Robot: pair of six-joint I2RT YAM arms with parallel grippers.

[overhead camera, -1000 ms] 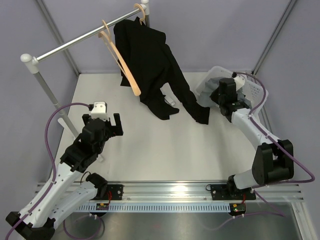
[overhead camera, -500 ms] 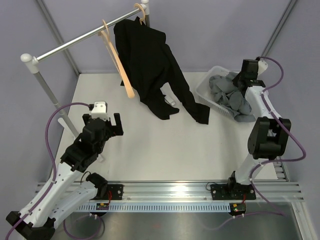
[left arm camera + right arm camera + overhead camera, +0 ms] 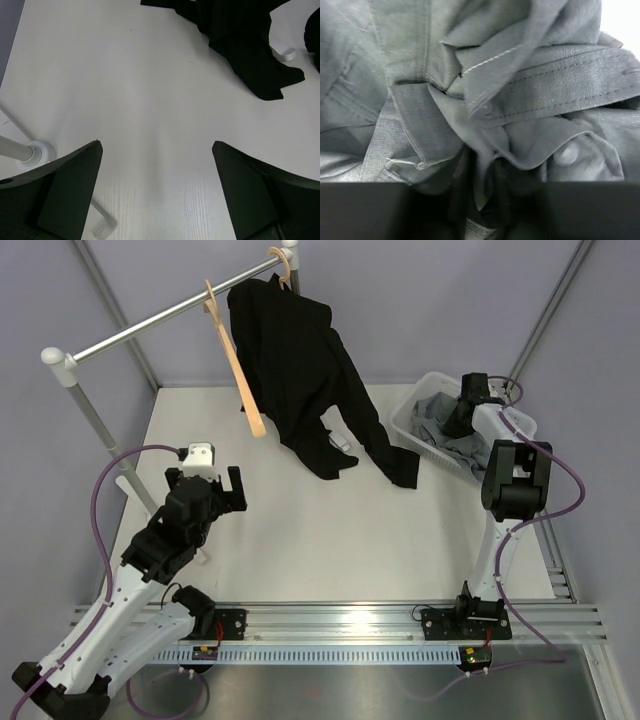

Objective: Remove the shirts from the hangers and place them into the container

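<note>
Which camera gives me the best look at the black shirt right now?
Top external: the black shirt shows whole, hanging from its hanger with sleeves trailing onto the table. Left wrist catches only its lower ends; right wrist shows only the grey shirt.

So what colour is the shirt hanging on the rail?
The shirt is black, best seen in the top external view.

Before me lies a white tabletop point(image 3: 300, 550) with a fine wood grain, lit softly and evenly, and pale lilac-grey walls point(image 3: 450, 300) close it on three sides, with thin metal bars point(image 3: 549, 305) in the far corners. On my left a grey metal rail point(image 3: 150, 328) with a white end cap point(image 3: 56, 358) slants over the far corner, carried by a post point(image 3: 95, 420) whose round foot point(image 3: 33, 153) stands on the tabletop. An aluminium track point(image 3: 340, 618) runs along the near edge.
</note>
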